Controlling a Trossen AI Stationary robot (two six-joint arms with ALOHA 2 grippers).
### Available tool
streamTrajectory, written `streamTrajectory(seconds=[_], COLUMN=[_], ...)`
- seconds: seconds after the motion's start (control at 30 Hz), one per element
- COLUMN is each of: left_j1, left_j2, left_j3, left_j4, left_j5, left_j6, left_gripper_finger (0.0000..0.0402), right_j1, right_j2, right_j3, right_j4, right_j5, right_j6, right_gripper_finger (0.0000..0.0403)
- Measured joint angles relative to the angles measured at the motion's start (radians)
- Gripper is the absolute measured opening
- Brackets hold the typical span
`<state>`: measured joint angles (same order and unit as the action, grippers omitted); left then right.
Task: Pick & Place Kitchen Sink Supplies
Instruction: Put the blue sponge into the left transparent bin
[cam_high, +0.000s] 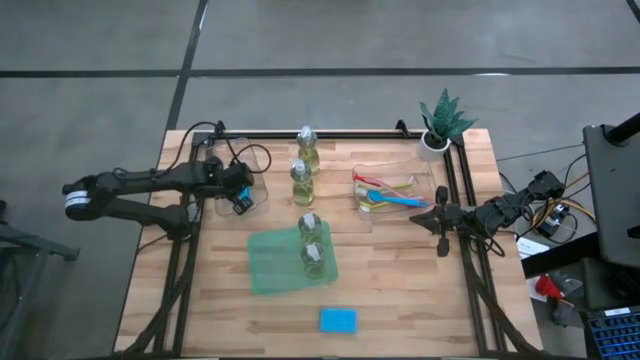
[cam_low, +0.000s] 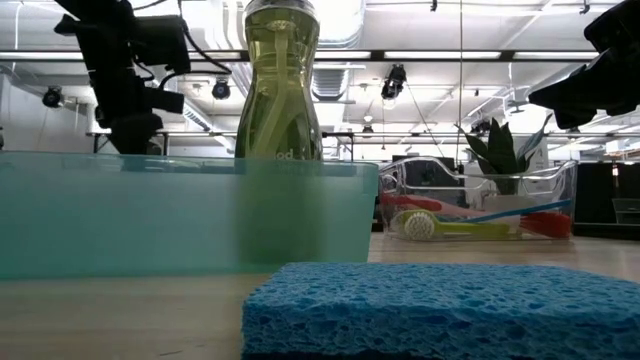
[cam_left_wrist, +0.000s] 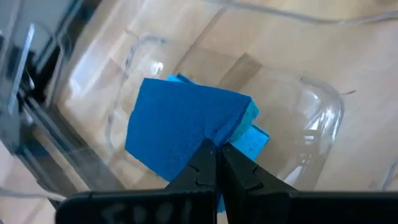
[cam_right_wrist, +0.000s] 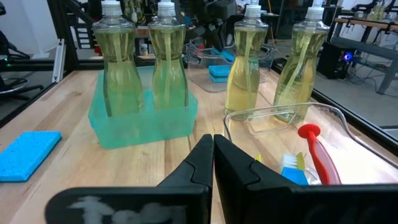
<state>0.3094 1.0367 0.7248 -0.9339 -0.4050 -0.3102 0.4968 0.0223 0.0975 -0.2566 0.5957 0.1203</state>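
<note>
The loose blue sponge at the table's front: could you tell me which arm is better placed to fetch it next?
Probably the right: the right gripper is shut and empty, whereas the left gripper holds a sponge over its clear bin. The loose sponge lies between them.

Bare wood lies open around the lone sponge, while four bottles crowd the table's middle.

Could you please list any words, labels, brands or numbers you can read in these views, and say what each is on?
"od": pale lettering, cut off by the teal plastic bin, on the clear bottle of yellowish liquid in the low view.
Nothing else can be read.
</note>
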Motion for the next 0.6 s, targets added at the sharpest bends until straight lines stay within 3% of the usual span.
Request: streamTrajectory(seconds=[0.17,0.6], left_j1=[-0.002,0.001], left_j2=[0.000,0.068], left_j3=[0.012,0.006], left_j4=[0.018,0.025], left_j5=[-0.002,0.016], left_j6=[0.120,0.132], left_gripper_finger=[0.0003,0.0017], right_j1=[0.000,0.000], right_j2=[0.000,0.000], right_j3=[0.000,0.000], right_j4=[0.000,0.000], right_j5=[0.000,0.000], right_j6=[0.000,0.000], right_gripper_finger=[0.0008,0.0008])
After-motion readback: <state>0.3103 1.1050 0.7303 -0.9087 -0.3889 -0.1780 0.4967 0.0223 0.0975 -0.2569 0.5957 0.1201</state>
